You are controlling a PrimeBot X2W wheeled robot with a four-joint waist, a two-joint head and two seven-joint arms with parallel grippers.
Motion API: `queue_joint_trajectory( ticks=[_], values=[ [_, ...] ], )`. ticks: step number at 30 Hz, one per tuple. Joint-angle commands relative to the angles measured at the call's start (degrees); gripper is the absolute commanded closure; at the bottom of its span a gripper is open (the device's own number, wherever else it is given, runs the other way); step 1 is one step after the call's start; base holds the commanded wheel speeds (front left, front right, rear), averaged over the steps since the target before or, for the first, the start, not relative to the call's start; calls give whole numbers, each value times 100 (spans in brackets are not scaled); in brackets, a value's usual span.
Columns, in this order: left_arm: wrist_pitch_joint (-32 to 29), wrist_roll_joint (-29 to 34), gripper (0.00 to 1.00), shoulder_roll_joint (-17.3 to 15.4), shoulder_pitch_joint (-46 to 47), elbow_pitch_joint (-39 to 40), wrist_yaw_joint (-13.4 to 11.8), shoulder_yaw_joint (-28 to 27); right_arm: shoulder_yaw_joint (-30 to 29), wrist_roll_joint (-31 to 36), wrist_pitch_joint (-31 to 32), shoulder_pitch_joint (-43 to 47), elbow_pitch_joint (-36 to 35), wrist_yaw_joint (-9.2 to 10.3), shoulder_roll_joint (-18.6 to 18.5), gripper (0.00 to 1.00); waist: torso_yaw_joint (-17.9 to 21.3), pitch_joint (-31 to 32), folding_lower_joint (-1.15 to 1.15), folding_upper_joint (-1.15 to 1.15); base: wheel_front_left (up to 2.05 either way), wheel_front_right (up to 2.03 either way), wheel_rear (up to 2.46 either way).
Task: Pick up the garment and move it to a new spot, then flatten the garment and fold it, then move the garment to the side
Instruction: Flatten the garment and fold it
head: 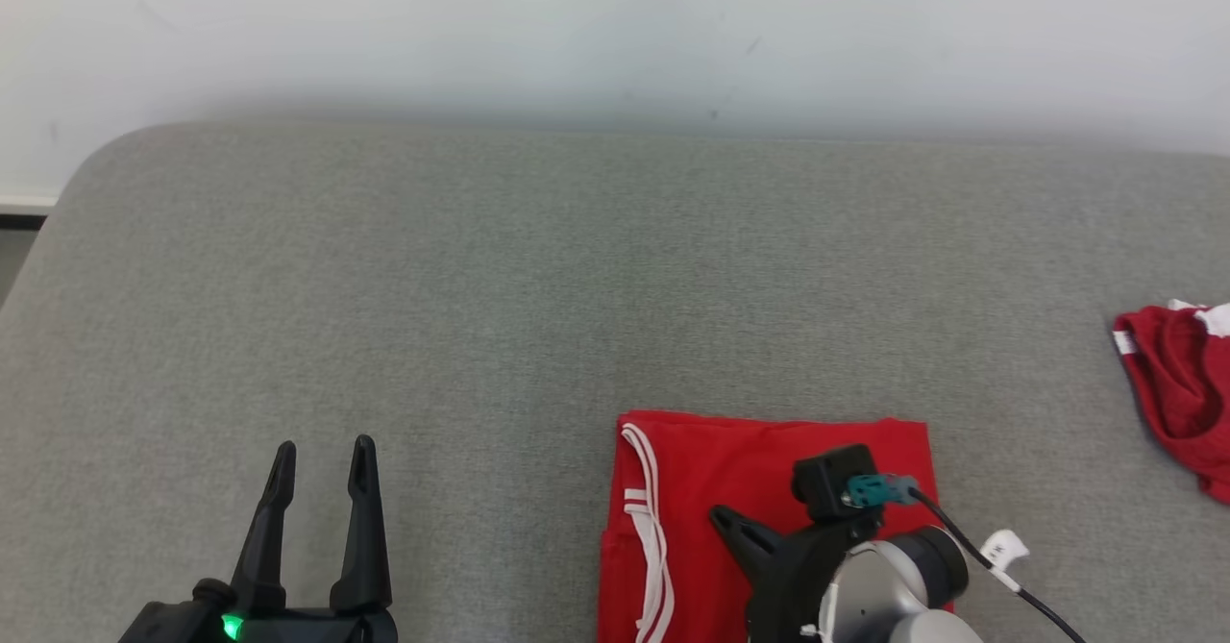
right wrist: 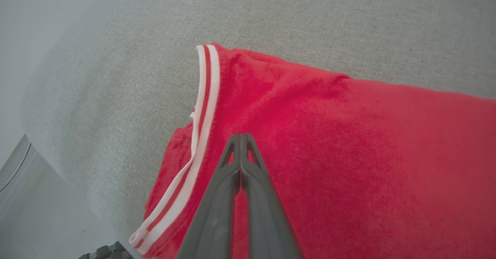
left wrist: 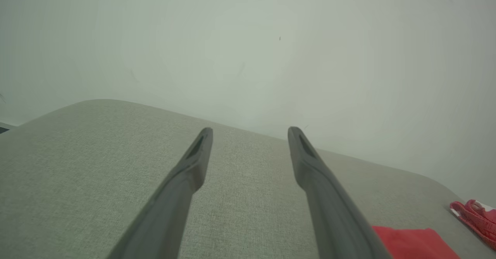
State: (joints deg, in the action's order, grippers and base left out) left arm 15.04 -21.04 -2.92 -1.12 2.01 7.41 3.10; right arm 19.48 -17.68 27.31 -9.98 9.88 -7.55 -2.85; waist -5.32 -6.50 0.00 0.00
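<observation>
Right gripper (right wrist: 241,136) jaws closed tip-to-tip over the folded red garment (right wrist: 348,143), left gripper (head: 322,456) jaws wide open above grey padded surface (head: 480,287), well apart.

no legible text, cable tag (head: 1004,549) unreadable

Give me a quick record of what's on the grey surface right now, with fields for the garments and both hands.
surface: grey padded surface, pale wall behind
folded garment: red, lying flat near the front edge, right of centre
trim: white striped trim along its left edge
crumpled garment: red and white, far right, apart from the folded one
left hand: open, over bare surface, holding nothing
right hand: fingers shut, tips over the folded garment; a pinch of fabric cannot be told
</observation>
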Motion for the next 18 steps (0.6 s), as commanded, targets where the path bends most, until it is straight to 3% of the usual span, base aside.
queue_joint_trajectory(
  ticks=[1,18],
  values=[
    [17,-39,0,3,29,-31,9,-1,57,-48,-13,-115,129,13,-6,100,-140,-73,0,0,0,0,0],
    [18,-205,0,4,48,-66,9,111,531,-219,-234,-1088,1543,13,-5,100,-646,-216,0,0,0,0,0]
  ],
)
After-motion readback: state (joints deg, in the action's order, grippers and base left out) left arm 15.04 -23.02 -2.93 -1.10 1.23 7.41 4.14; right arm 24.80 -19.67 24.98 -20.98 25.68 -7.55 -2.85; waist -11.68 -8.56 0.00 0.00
